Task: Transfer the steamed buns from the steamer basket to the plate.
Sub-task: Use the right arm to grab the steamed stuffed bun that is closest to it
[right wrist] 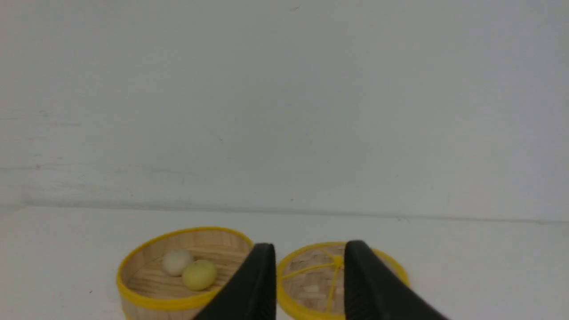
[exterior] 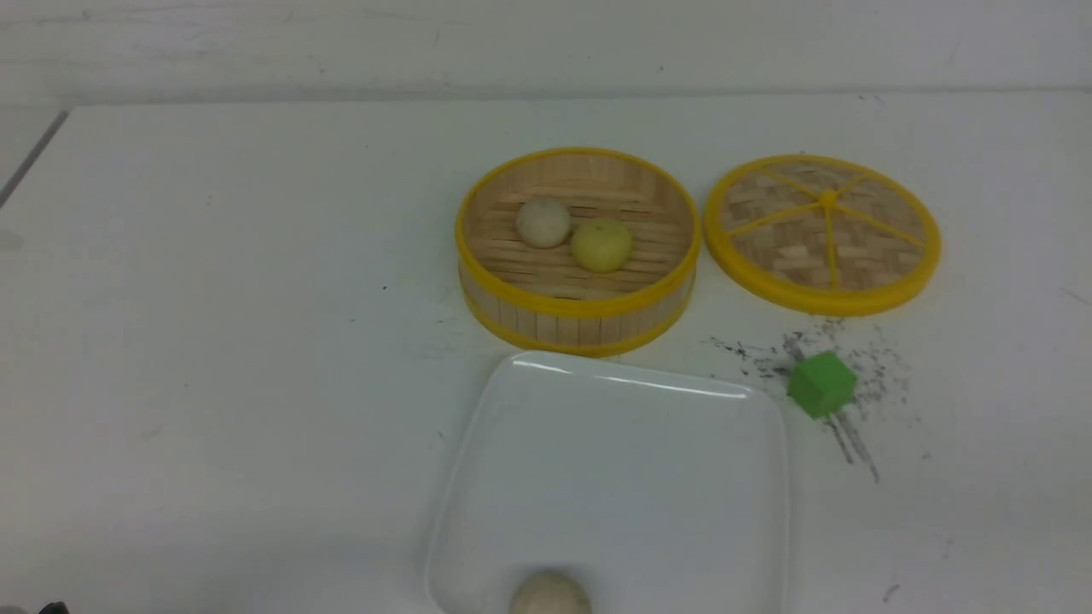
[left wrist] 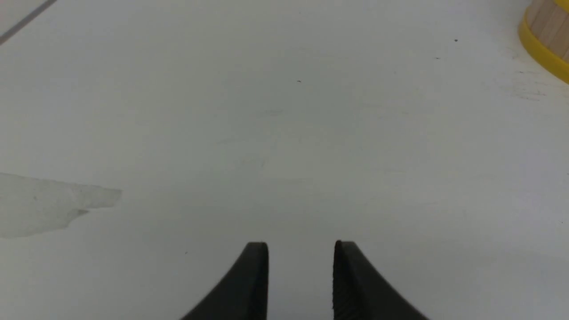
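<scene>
1. Here's a flat woven disc (exterior: 823, 232), yellow rim and yellow spokes, lying on the right side of the white tabletop (exterior: 213, 298).
2. Nearer the camera sits a green cube (exterior: 821, 384), close to the disc but apart from it.
3. Look at those black specks (exterior: 856, 445), scattered all round the cube, with longer streaks trailing nearer still.
4. A pale wall (exterior: 546, 43) runs behind the far edge.
5. Left wrist view: a greyish patch (left wrist: 44, 204) marks the tabletop.
</scene>
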Action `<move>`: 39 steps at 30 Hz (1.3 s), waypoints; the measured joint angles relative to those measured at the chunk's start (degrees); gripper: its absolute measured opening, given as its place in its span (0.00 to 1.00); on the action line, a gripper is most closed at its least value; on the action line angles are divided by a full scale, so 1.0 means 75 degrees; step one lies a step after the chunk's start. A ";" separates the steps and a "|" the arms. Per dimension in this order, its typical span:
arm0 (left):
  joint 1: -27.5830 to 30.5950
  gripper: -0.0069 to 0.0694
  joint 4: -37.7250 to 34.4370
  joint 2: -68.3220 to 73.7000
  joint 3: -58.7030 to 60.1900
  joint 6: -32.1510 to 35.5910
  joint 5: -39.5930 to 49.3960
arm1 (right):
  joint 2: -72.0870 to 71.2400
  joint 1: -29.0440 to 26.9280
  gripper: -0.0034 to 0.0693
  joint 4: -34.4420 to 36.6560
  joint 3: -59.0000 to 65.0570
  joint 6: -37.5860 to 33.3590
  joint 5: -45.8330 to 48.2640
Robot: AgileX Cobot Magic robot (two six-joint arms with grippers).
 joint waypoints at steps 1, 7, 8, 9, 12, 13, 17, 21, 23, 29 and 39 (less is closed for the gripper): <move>0.0000 0.41 0.0000 0.0000 0.0000 0.0000 0.0000 | 0.0000 0.0000 0.38 0.0210 0.0000 0.0041 0.0102; 0.0000 0.41 0.0000 0.0000 0.0000 0.0000 0.0000 | 0.0000 0.0000 0.38 0.0647 0.0000 -0.0043 -0.0469; 0.0000 0.41 0.0000 0.0000 0.0000 0.0000 0.0000 | 0.0000 0.0000 0.38 0.0702 0.0000 0.0006 -0.0686; 0.0000 0.41 0.0000 0.0000 0.0000 0.0000 0.0000 | -0.0003 0.0000 0.38 0.0726 0.0000 0.0014 -0.0741; 0.0000 0.41 0.0000 0.0000 0.0000 0.0000 0.0000 | -0.0009 0.0000 0.38 0.0821 0.0000 0.0034 -0.0862; 0.0000 0.41 0.0000 0.0000 0.0000 0.0000 0.0000 | -0.0009 0.0000 0.38 0.0832 0.0000 0.0034 -0.0812; 0.0000 0.41 0.0000 0.0000 0.0000 0.0000 0.0000 | -0.0009 0.0000 0.38 0.0838 0.0000 0.0034 -0.0376; 0.0000 0.41 0.0000 0.0000 0.0000 0.0000 0.0000 | -0.0009 0.0000 0.38 0.0838 0.0000 0.0034 -0.0078; 0.0000 0.41 0.0000 0.0000 0.0000 0.0000 0.0000 | -0.0009 0.0000 0.38 0.0838 0.0000 0.0034 -0.0043; 0.0000 0.41 0.0071 0.0000 0.0000 0.0009 0.0000 | -0.0009 0.0000 0.38 0.0838 0.0000 0.0034 0.0063; 0.0000 0.41 -0.0048 0.0000 0.0000 0.0002 -0.0640 | -0.0009 0.0000 0.38 0.1022 0.0000 0.0270 0.0348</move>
